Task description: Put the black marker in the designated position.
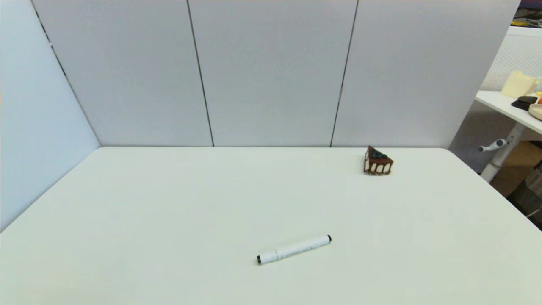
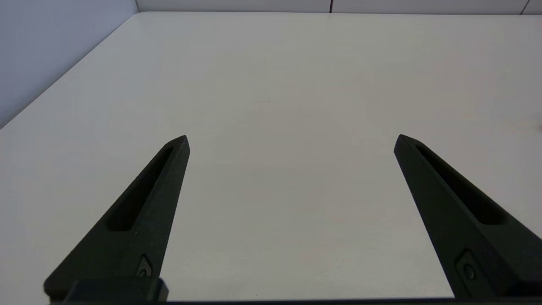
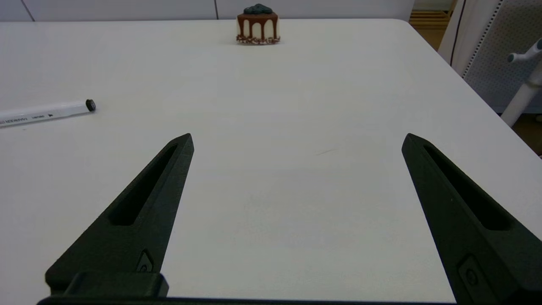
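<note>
The black marker (image 1: 294,249), white-barrelled with small black tips, lies flat on the white table near its front middle, slanting up to the right. Its far end also shows in the right wrist view as the marker (image 3: 44,112), off to one side of my right gripper (image 3: 297,142), which is open, empty and low over the table. My left gripper (image 2: 291,142) is open too, with only bare tabletop between its fingers. Neither arm appears in the head view. The designated position is plain tabletop with no mark to show it.
A chocolate cake slice (image 1: 377,161) stands at the table's back right, also seen as the cake slice (image 3: 258,24). Grey partition panels (image 1: 271,72) wall the back and left. Off the right edge stands another table (image 1: 508,106) with items.
</note>
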Tool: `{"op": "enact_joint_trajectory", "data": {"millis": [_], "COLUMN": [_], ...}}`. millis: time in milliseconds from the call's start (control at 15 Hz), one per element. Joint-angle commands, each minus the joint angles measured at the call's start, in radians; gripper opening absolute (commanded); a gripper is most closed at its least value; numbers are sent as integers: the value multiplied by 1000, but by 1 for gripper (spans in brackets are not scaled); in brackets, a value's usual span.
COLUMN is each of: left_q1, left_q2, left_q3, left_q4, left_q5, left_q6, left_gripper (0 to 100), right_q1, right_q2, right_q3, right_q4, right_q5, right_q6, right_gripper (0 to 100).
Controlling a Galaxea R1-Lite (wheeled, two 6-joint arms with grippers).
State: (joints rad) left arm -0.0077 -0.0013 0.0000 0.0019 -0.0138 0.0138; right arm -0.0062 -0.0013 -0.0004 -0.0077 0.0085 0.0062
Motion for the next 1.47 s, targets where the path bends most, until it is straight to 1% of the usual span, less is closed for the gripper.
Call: {"op": "enact_joint_trajectory", "data": {"millis": [67, 267, 400, 467, 533, 600, 667, 733, 800, 867, 933, 1000, 1067, 1133, 1200, 1400, 1467], "left_q1": [0, 0, 0, 0, 0, 0, 0, 0, 0, 0, 0, 0, 0, 0, 0, 0, 0], "left_q2": [0, 0, 0, 0, 0, 0, 0, 0, 0, 0, 0, 0, 0, 0, 0, 0, 0], "left_q3": [0, 0, 0, 0, 0, 0, 0, 0, 0, 0, 0, 0, 0, 0, 0, 0, 0], "left_q4": [0, 0, 0, 0, 0, 0, 1, 1, 0, 0, 1, 0, 0, 0, 0, 0, 0], "left_q5": [0, 0, 0, 0, 0, 0, 0, 0, 0, 0, 0, 0, 0, 0, 0, 0, 0], "left_q6": [0, 0, 0, 0, 0, 0, 0, 0, 0, 0, 0, 0, 0, 0, 0, 0, 0], "left_gripper": [100, 100, 100, 100, 100, 100, 100, 100, 100, 100, 100, 100, 100, 100, 100, 100, 100], "right_q1": [0, 0, 0, 0, 0, 0, 0, 2, 8, 29, 61, 117, 141, 167, 213, 362, 396], "right_q2": [1, 1, 1, 6, 9, 26, 52, 104, 175, 259, 336, 431, 515, 583, 669, 940, 1017], "right_q3": [0, 0, -4, -6, -18, -70, -135, -197, -280, -378, -454, -501, -544, -575, -607, -728, -763], "right_q4": [-2, -2, 12, 15, 44, 81, 126, 178, 219, 270, 314, 322, 333, 333, 333, 339, 337], "right_q5": [1, 1, 1, -1, 7, 19, 64, 151, 217, 261, 288, 327, 380, 416, 441, 442, 439], "right_q6": [0, 0, -2, -12, -34, -45, -46, -48, -45, -43, -51, -60, -72, -77, -78, -81, -83], "right_gripper": [100, 100, 100, 100, 100, 100, 100, 100, 100, 100, 100, 100, 100, 100, 100, 100, 100]}}
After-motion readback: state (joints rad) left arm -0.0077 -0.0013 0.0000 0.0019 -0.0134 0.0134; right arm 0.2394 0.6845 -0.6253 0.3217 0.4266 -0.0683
